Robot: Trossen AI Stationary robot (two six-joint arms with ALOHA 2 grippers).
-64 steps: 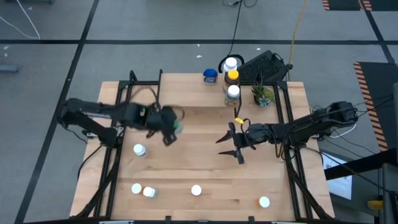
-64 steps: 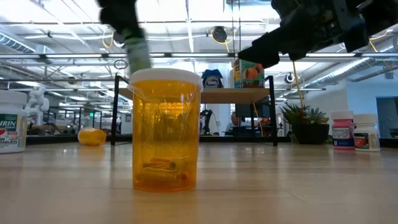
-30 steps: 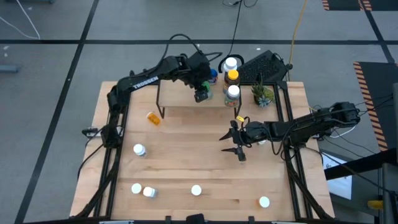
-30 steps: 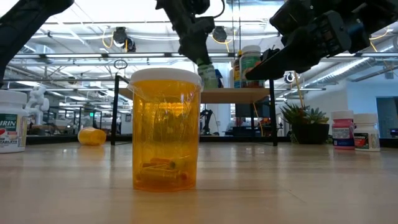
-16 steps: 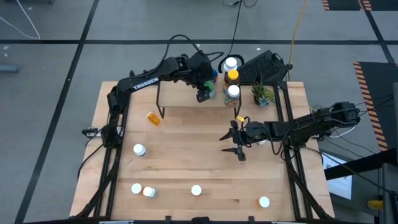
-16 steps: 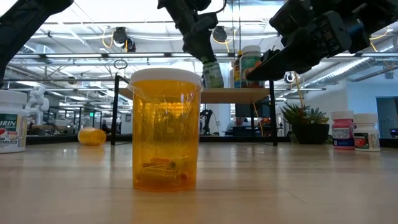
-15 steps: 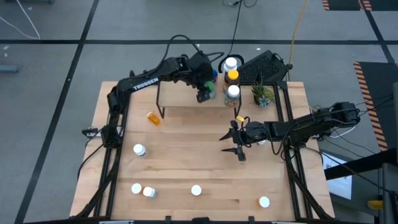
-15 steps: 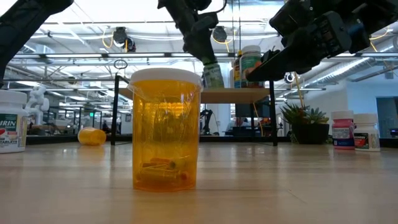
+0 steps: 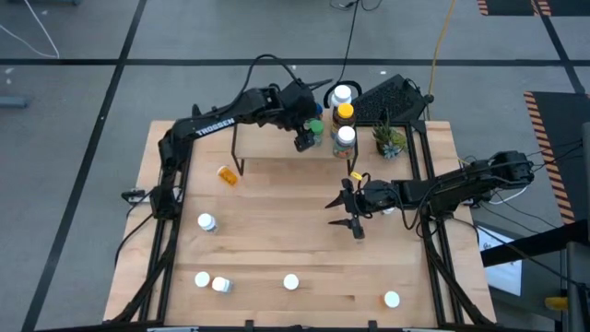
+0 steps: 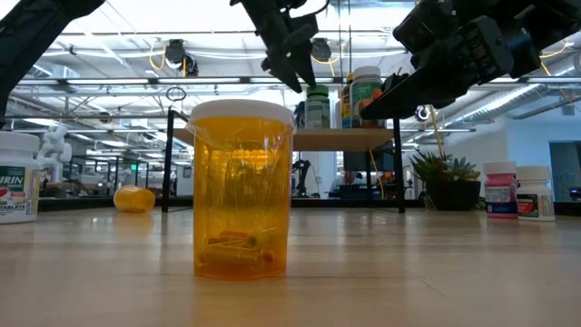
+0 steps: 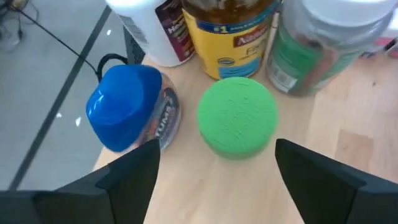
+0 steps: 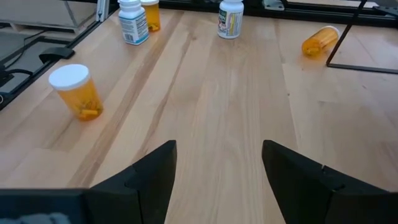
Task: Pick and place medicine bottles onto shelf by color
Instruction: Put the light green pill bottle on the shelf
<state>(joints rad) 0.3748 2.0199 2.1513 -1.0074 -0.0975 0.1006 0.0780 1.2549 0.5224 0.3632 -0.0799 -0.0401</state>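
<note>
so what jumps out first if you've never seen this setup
The left gripper hangs open over the shelf, just above a green-capped bottle standing among a blue-capped bottle and others. In the low view, a big orange bottle fills the foreground. The right gripper waits mid-table.

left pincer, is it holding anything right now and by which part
Nothing. The left pincer is open above the green-capped bottle, which stands free on the shelf between the fingers. The right pincer is open and empty too.
</note>
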